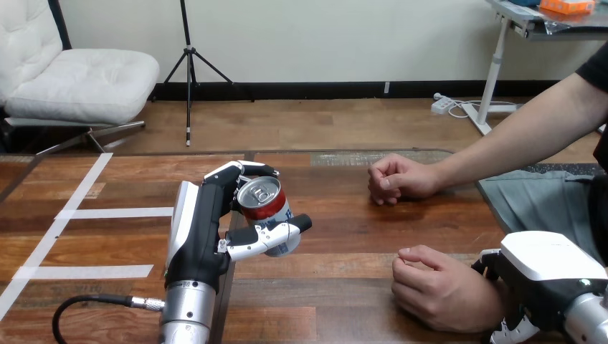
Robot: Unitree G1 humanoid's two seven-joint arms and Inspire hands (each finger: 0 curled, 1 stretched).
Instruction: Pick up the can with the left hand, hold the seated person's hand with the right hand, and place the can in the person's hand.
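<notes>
My left hand (206,218) curls round the can (262,206) mid-wall; I judge it light, slick, dentable. At four o'clock, my right hand (546,266): grip, can't tell.

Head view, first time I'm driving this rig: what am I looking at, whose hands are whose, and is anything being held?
This picture comes from a camera on the robot's head, looking down across the wooden table. The machine arms at the bottom are the robot's own. Its left robot hand has fingers and thumb curled round the can, which is tilted with its top toward the camera. The right robot hand sits by the wrist of the person's nearer hand; whether it grips, I cannot tell. The person's farther hand rests closed on the table.
</notes>
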